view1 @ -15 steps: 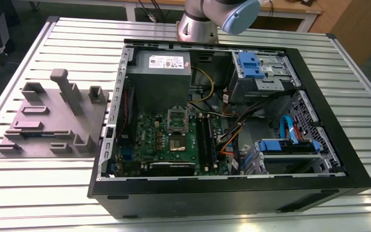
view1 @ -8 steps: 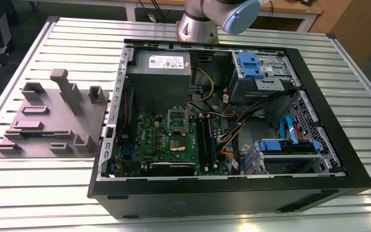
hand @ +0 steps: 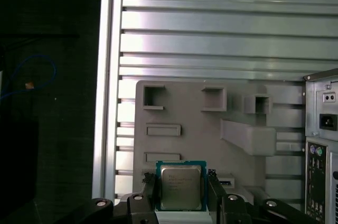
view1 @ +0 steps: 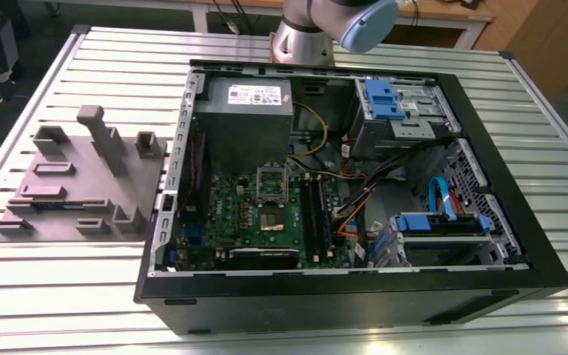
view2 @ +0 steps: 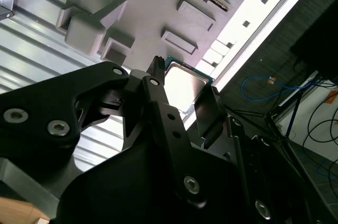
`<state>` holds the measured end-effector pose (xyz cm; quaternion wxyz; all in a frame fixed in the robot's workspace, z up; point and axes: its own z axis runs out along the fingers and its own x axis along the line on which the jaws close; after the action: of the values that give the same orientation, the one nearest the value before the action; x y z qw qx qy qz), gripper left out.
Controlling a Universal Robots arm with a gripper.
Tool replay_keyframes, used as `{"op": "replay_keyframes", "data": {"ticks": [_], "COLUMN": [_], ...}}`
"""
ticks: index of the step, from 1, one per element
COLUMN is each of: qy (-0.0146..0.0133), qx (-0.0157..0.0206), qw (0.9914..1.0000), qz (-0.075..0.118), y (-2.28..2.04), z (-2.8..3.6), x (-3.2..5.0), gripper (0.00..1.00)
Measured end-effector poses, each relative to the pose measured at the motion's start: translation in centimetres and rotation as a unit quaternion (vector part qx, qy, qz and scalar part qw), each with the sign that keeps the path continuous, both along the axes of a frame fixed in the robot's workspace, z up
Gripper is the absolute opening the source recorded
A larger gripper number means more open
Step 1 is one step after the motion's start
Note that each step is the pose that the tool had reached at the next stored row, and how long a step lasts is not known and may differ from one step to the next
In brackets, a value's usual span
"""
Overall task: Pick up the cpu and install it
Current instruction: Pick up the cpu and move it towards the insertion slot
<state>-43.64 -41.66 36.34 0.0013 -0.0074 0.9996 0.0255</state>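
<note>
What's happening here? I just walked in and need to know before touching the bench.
The arm's gripper is shut on the cpu, holding it above the grey fixture tray on the slatted table. The open computer case sits beside the tray; the cpu is not yet installed.

The exterior view's upper edge cuts off the arm (view1: 309, 33) above one joint. In both wrist views the gripper (hand: 180, 183) (view2: 182, 78) hides two sides of the cpu (hand: 181, 188) (view2: 182, 91) behind its fingers (hand: 149, 196) (view2: 158, 94), and its black body covers a third. We find the cpu's print too small to read. The case (hand: 322, 145) runs off the first wrist view's edge.
</note>
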Motion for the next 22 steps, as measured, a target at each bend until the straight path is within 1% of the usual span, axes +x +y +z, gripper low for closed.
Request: {"op": "replay_keyframes", "data": {"ticks": [17, 22], "qy": [0.0, 0.0], "qx": [0.0, -0.0041], "qw": [1.0, 0.99995], "qz": [0.0, -0.009], "y": [0.0, 0.0], "z": [1.32, 1.4], "x": [0.0, 0.0], "gripper": [0.47, 0.47]}}
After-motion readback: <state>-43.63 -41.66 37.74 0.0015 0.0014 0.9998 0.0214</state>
